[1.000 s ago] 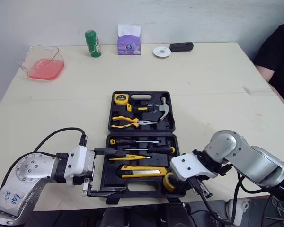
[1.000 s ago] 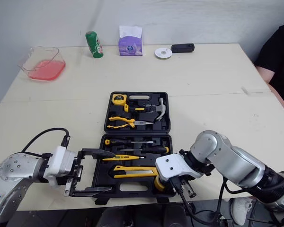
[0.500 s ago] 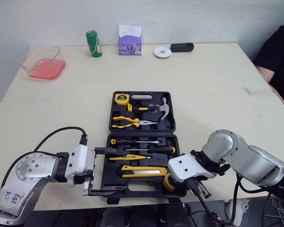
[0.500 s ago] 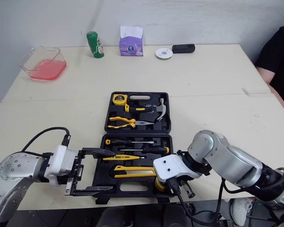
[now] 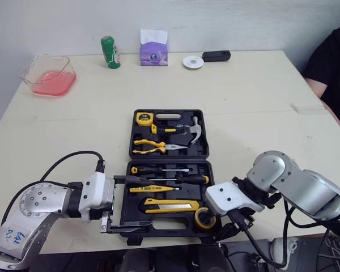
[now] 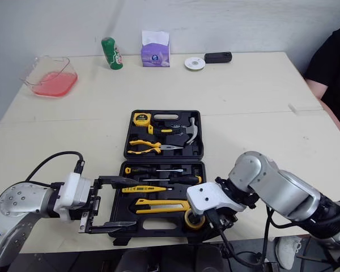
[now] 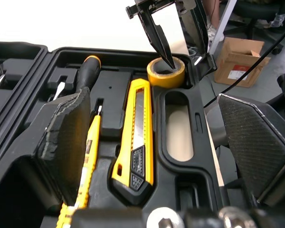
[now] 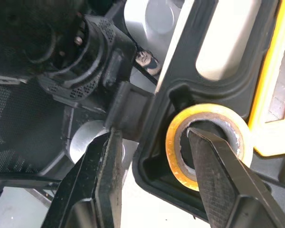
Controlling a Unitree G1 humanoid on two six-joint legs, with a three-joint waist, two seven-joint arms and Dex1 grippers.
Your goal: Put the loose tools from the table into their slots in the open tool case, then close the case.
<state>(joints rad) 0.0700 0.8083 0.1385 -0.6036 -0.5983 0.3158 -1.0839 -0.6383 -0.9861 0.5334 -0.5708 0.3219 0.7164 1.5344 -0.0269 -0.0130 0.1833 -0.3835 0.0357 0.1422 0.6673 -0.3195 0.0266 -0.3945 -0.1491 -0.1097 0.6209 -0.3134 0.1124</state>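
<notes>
The black tool case [image 5: 169,116] lies open mid-table. Its far half holds a tape measure [image 5: 144,118], a hammer [image 5: 188,129] and pliers [image 5: 153,147]. Its near half holds screwdrivers [image 5: 164,169], a yellow tester pen [image 5: 152,189], a utility knife [image 5: 171,204] and a yellow tape roll [image 5: 204,218] in the near right corner. My right gripper [image 8: 152,137] is open, with one finger [image 8: 213,166] down in the roll's hole and the other outside the case wall. At the case's near left corner my left gripper [image 5: 130,203] is open, straddling the edge and holding nothing.
Along the far edge stand a green can [image 5: 109,52], a purple tissue pack [image 5: 153,48], a white disc [image 5: 192,62] and a black device [image 5: 216,55]. A clear tub of pink liquid [image 5: 47,75] sits far left. A person [image 5: 331,62] sits at the right.
My right gripper has opened partway, barely moving; the tape roll still lies in its corner slot. The left arm has stayed put.
</notes>
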